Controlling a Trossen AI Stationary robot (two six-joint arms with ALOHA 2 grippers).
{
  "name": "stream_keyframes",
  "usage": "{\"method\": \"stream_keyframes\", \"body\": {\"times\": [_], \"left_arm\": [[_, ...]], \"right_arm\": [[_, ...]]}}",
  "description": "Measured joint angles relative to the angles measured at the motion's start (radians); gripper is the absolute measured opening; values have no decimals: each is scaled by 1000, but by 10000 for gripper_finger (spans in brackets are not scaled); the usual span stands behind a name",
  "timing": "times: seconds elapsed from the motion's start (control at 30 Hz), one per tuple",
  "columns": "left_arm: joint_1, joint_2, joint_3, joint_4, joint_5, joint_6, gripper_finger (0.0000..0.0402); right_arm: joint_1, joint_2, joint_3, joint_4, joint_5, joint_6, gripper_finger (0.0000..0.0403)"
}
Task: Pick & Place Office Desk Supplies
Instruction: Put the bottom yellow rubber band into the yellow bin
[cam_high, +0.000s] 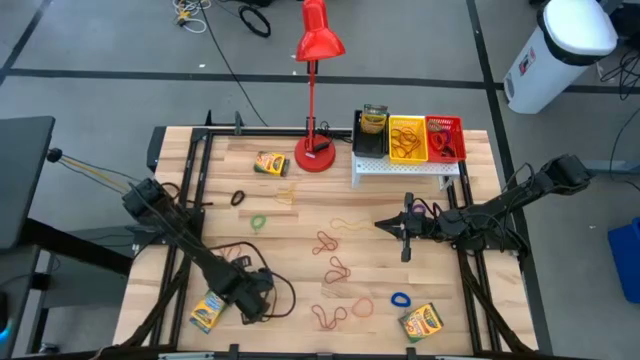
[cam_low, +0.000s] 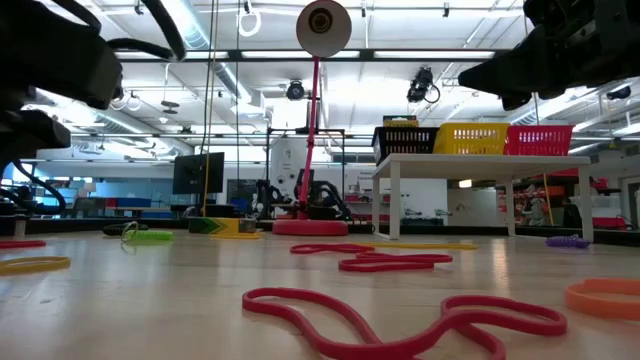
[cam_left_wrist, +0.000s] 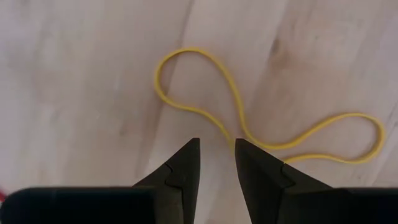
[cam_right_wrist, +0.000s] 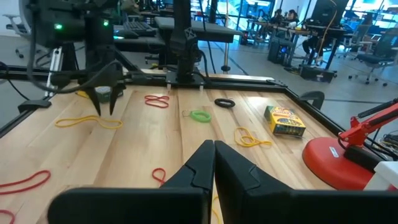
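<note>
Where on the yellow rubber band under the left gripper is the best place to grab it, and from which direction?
Grip the yellow rubber band at its narrow waist, where the strands of its figure-eight shape draw together, coming straight down from above. It lies flat on the table, so there is no raised edge to take from the side. The open left gripper hovers almost over that waist.

Open lab under bright ceiling strip lights (cam_low: 190, 25).
Grey floor (cam_high: 100, 60) with cables upper left; desks, chairs (cam_right_wrist: 373, 53) upper right.

Overhead looks down; low level; wrists close; share table (cam_high: 300, 230).
</note>
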Motion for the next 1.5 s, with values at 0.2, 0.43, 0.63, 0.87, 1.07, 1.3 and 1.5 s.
{"method": "stream_keyframes", "body": {"times": [0.2,0.43,0.63,0.87,1.07,1.3,1.5], "left_arm": [[0,44,45,-6,26,15,110],[2,71,51,-23,57,-9,95],[2,63,48,-28,51,1,39],[0,-9,44,-58,-38,37,5],[0,-107,44,-88,-227,148,4],[29,-150,45,-79,-542,431,4],[117,-145,45,17,-718,706,5]], "right_arm": [[0,0,0,0,0,0,21],[0,0,0,0,0,0,21],[0,0,0,0,0,0,21],[0,0,0,0,0,0,21],[0,0,0,2,0,-1,21],[0,0,0,33,4,-23,21],[0,2,0,73,10,-20,21]]}}
